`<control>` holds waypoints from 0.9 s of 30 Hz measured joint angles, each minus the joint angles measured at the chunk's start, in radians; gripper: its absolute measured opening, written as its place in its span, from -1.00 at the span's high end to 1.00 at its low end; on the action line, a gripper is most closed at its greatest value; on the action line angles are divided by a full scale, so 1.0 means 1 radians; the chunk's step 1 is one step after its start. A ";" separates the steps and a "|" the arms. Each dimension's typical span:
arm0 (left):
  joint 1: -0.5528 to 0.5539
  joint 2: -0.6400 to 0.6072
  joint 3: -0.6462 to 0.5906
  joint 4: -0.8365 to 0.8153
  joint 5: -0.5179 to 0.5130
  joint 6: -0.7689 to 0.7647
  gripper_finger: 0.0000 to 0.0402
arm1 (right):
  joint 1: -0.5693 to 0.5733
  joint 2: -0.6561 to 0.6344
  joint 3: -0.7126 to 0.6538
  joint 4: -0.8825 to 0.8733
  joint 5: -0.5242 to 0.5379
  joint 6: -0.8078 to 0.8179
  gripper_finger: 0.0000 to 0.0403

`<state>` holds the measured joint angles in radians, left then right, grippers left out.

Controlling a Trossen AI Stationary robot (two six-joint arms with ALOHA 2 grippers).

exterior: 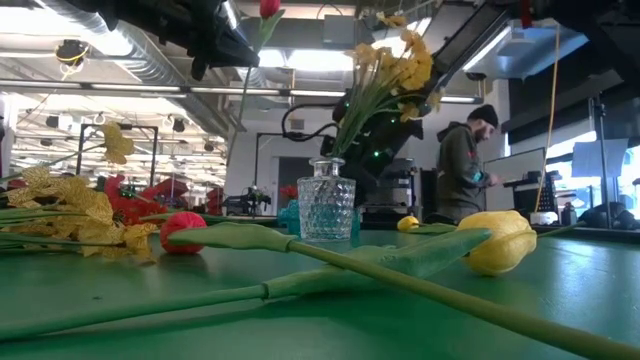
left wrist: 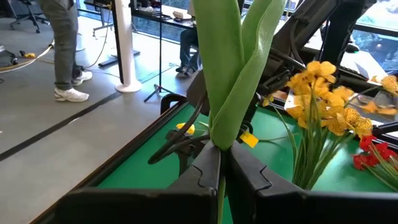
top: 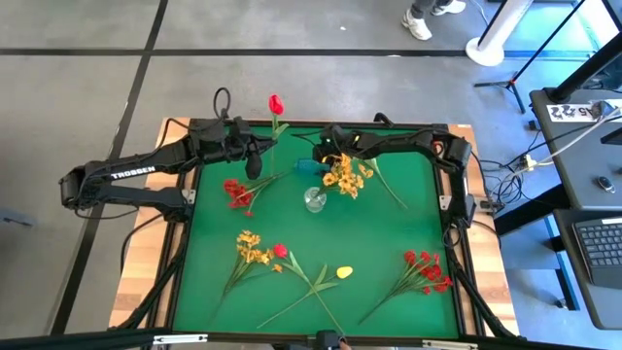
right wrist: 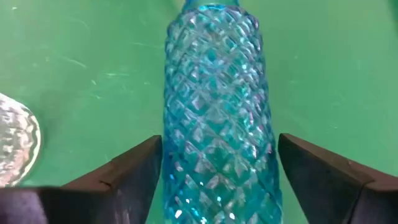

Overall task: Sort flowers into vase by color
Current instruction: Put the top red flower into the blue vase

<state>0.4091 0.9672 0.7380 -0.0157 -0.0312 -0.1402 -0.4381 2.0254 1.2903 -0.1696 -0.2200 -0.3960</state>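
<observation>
High view shows us the clear vase (top: 314,200) near the middle of the green table (top: 389,243), and we place everything by it. Behind it, the right gripper (right wrist: 214,168) straddles a blue vase (right wrist: 217,118) lying on its side, fingers spread and not yet touching the faceted glass. Behind and to the left, the left gripper (left wrist: 222,171) is clamped on the stem of a red tulip (top: 275,104), held aloft with broad smooth leaves. A yellow sprig (top: 347,175) already stands in the clear vase. We judge the step in hand to be righting the blue vase; next the fingers must close on its ribbed body and stand it up for the tulip. Red sprigs (top: 237,192) lie left of the clear vase; most of the remaining flowers lie in front.
</observation>
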 joint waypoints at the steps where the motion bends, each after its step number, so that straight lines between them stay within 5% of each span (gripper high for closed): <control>1: 0.000 0.000 0.000 -0.001 0.000 0.000 0.97 | 0.000 0.000 0.001 0.002 -0.003 0.003 -0.49; 5: 0.000 0.000 0.000 -0.002 0.000 0.000 0.97 | 0.000 0.000 0.002 0.003 -0.023 0.007 -0.20; 27: 0.000 0.000 0.000 -0.001 -0.001 -0.004 0.97 | -0.001 -0.109 0.000 -0.007 -0.035 0.130 -0.20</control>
<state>0.4091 0.9672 0.7380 -0.0171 -0.0318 -0.1444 -0.4389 1.9164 1.2900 -0.1769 -0.2546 -0.2657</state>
